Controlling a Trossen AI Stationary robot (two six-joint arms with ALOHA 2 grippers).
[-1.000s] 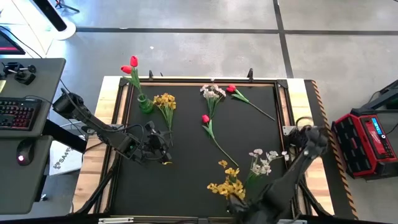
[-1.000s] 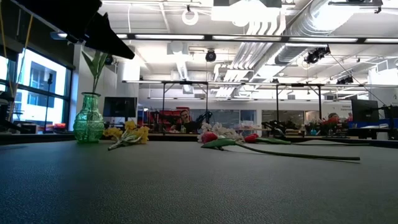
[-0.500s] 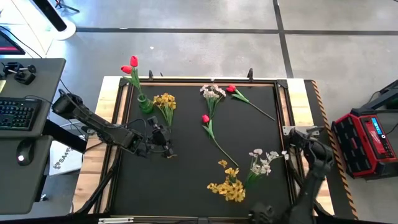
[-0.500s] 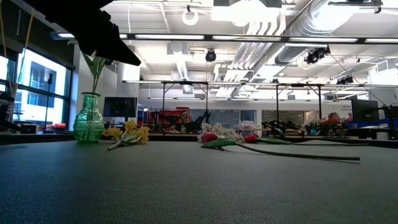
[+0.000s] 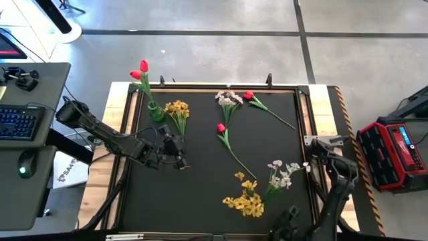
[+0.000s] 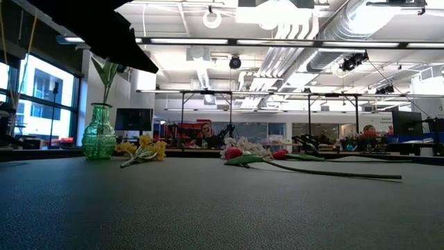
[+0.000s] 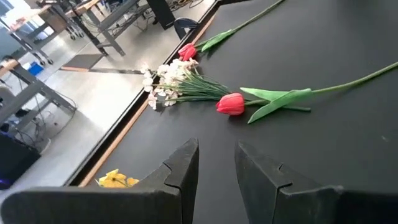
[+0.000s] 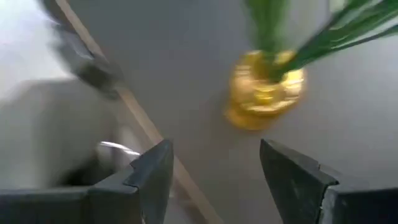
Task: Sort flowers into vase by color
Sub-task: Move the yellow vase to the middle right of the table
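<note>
A green glass vase (image 5: 155, 111) stands at the mat's far left corner with red tulips (image 5: 140, 68) in it. A yellow spray (image 5: 177, 109) lies beside the vase. A whitish spray (image 5: 229, 100) and a red tulip (image 5: 249, 96) lie at the far edge. Another red tulip (image 5: 221, 127) lies mid-mat. A second yellow spray (image 5: 245, 201) and whitish spray (image 5: 281, 173) stand in a gold vase near the front. My left gripper (image 5: 179, 161) hovers left of centre, narrowly open (image 7: 217, 165) and empty. My right gripper (image 5: 286, 224) is at the near edge, open (image 8: 214, 168), with the gold vase ahead.
A small yellow spot shows on the left gripper's tip. The black mat has a raised wooden frame (image 5: 314, 134). A desk with a keyboard (image 5: 17, 124) stands to the left and a red case (image 5: 394, 150) to the right. Bare mat lies near the front left (image 5: 174, 207).
My right arm has drawn back from over the near yellow spray toward the table's near right corner, uncovering the spray, which stands as before. My left gripper has edged slightly toward the table's right.
</note>
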